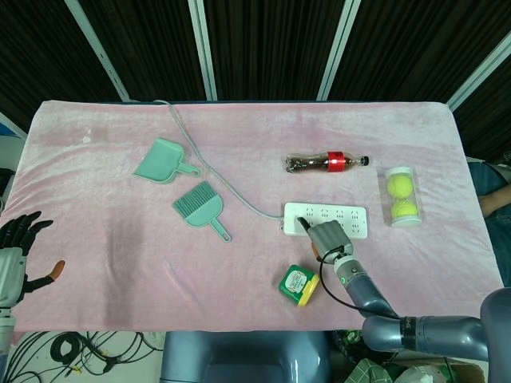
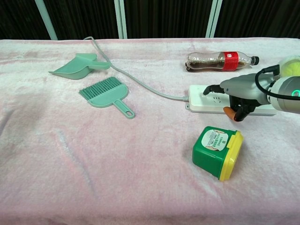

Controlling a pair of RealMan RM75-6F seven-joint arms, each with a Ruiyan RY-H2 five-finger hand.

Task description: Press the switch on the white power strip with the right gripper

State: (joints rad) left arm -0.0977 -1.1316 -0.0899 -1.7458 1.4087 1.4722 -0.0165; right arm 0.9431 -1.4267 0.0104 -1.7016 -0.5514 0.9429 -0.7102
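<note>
The white power strip lies right of centre on the pink cloth, and its grey cable runs off to the back left. My right hand hovers over the strip's near edge with its fingers curled under and holding nothing. One dark fingertip reaches out to the strip's left end and touches its top. I cannot make out the switch itself under that finger. My left hand hangs by the table's left edge with fingers spread and nothing in it.
A green and yellow box sits just in front of the strip. Behind the strip lies a cola bottle. A tube of tennis balls is on the right. Left of centre lie a teal brush and dustpan.
</note>
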